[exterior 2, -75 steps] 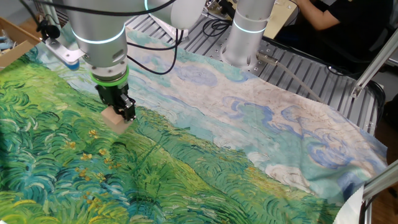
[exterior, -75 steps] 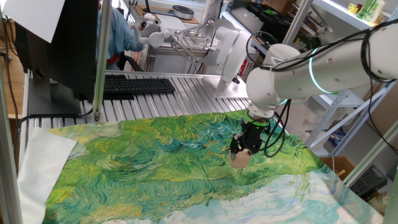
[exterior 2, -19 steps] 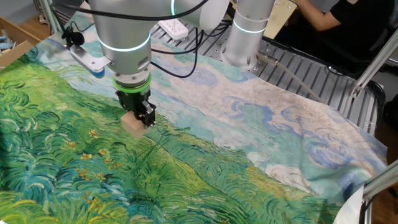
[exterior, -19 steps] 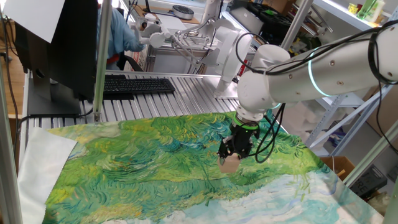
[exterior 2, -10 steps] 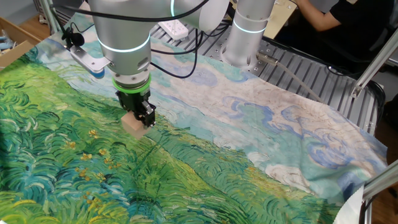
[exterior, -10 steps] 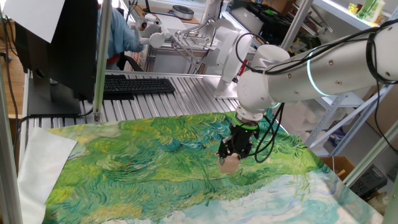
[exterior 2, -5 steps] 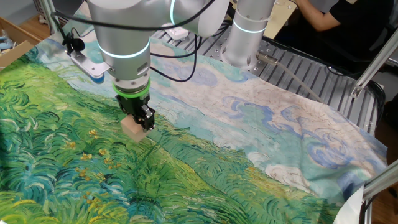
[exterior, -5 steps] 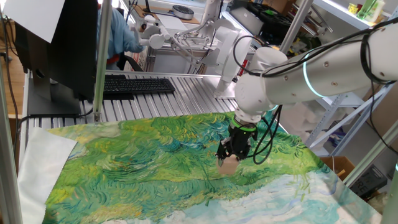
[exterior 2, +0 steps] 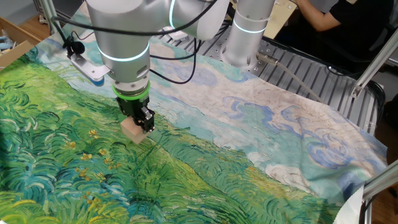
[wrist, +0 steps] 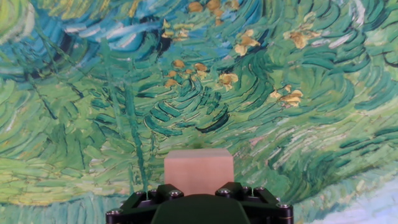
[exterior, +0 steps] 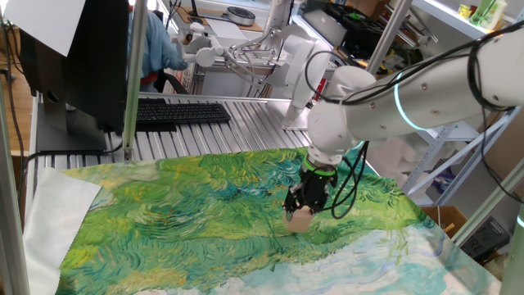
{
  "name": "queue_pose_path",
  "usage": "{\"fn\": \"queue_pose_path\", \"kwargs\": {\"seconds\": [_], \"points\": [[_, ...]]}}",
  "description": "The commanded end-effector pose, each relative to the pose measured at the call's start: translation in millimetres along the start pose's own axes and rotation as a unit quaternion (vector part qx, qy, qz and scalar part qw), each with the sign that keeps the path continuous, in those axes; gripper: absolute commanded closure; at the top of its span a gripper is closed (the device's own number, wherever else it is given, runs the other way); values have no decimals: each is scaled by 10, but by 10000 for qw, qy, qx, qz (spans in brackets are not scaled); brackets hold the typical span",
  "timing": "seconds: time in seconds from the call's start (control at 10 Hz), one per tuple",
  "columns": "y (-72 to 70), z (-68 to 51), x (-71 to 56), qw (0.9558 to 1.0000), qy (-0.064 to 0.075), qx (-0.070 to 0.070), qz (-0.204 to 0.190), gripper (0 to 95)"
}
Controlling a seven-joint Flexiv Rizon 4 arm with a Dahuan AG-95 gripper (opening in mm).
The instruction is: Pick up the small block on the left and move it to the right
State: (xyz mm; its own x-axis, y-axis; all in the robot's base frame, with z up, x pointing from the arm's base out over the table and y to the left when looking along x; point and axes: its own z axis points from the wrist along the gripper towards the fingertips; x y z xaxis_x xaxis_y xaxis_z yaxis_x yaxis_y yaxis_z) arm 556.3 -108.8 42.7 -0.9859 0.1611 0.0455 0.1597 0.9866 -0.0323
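Note:
The small block (exterior: 301, 219) is a plain light tan wooden cube. It is held in my gripper (exterior: 304, 206), which is shut on it, just above the green painted cloth (exterior: 180, 221). In the other fixed view the block (exterior 2: 131, 130) hangs under the black fingers of the gripper (exterior 2: 138, 122). In the hand view the block (wrist: 199, 170) fills the space between the jaws, with the gripper (wrist: 199, 198) body at the bottom edge.
A keyboard (exterior: 180, 112) lies on the metal table behind the cloth. A monitor (exterior: 78, 57) stands at the back left. A second arm's white base (exterior 2: 245, 31) stands at the cloth's far edge. A person (exterior 2: 336, 25) sits beyond it.
My gripper has carried the block a little further along the cloth, leftward in the one fixed view, and slightly lower. The jaws have stayed shut on it.

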Motion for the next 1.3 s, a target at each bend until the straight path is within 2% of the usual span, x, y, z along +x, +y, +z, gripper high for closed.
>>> {"fn": "queue_pose_path", "kwargs": {"seconds": [0.1, 1.1, 1.2, 1.3], "points": [[4, -16, 9, 10000, 32, -15, -2, 950], [2, -12, 8, 10000, 22, 21, -51, 950], [2, -12, 8, 10000, 19, 29, -45, 760], [2, -12, 8, 10000, 17, 38, -41, 760]]}}
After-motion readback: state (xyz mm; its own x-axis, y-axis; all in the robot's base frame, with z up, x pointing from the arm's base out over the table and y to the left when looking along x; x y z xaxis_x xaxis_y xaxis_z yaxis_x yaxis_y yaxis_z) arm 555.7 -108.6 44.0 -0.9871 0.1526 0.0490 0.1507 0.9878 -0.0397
